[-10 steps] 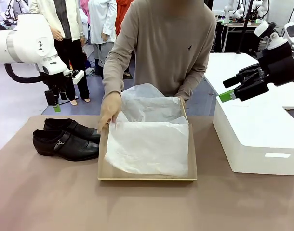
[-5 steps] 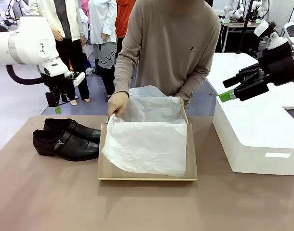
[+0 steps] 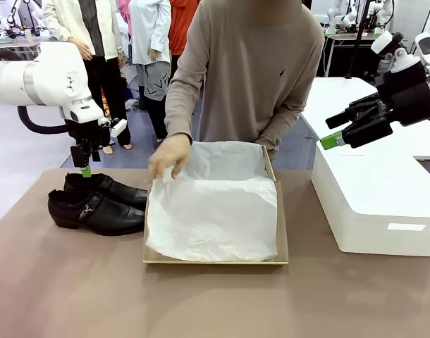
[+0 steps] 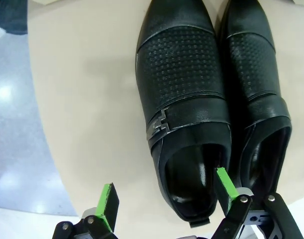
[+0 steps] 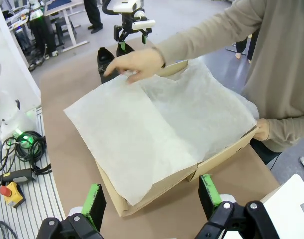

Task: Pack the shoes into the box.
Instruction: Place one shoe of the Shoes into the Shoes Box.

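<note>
From the front, the shoes (image 3: 95, 204) sit side by side on the table (image 3: 201, 303), left of the box (image 3: 281, 229), toes turned toward it. The nearer toe lies just beside the box's left wall. The box lies in the middle of the table, its inside covered by white tissue (image 3: 215, 211). A person at the far side has a hand (image 3: 169, 155) on the tissue's far left corner. The left gripper (image 3: 87, 167) points straight down just above the farther shoe's heel end; from this side I cannot tell how wide it stands. The right gripper (image 3: 333, 132) hangs in the air over a white block (image 3: 377, 204) at the right, jaws apart and empty.

The left wrist camera settles the first point. Its green pads (image 4: 108, 199) are spread wide with nothing held, one over the mouth of a shoe, the other over bare table beside it. It also shows the metal buckle (image 4: 159, 122) on a strap and the dotted uppers, which look plain black from the front.

The right wrist camera looks across the box from its corner. The pads are wide apart, with nothing between them. The tissue spills over the box's rim, and the person's other hand (image 5: 264, 129) rests at the box's far corner. Beyond, the left gripper hangs over the shoes.
</note>
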`<state>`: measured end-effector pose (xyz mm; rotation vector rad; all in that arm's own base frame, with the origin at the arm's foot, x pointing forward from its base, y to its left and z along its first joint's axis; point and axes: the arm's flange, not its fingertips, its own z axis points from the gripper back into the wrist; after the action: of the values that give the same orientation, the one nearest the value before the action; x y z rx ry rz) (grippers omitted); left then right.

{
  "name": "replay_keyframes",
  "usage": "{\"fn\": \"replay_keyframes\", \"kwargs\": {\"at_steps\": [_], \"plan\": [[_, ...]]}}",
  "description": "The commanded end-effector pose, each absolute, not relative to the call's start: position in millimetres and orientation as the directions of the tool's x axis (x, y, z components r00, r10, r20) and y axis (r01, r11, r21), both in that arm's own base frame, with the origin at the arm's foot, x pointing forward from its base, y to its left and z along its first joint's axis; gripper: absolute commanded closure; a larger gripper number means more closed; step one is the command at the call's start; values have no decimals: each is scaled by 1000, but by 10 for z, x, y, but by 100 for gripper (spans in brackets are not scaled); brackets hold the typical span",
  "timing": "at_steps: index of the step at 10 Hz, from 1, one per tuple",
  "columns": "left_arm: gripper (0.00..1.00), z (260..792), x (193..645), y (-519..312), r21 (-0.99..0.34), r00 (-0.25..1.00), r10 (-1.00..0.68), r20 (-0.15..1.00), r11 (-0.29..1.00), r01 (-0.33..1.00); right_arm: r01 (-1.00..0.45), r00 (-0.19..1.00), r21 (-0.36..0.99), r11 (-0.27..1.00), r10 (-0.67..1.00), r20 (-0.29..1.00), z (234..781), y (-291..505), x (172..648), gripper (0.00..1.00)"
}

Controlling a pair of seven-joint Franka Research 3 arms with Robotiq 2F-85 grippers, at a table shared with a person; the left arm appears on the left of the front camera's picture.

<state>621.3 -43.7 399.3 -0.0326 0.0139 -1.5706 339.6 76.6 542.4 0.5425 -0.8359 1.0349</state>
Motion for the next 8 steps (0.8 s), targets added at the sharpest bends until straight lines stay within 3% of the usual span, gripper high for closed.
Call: {"fn": "replay_keyframes", "kwargs": {"at_steps": [1,8], "plan": [[0,3990,6351,-417,-36,1,-1000,-18,2,999,-914,219,-10,406,515,829,5414,770,3441,0],[0,3903,6498,-338,-27,22,-999,-31,23,999,-914,219,-10,406,515,829,5414,770,3441,0]]}}
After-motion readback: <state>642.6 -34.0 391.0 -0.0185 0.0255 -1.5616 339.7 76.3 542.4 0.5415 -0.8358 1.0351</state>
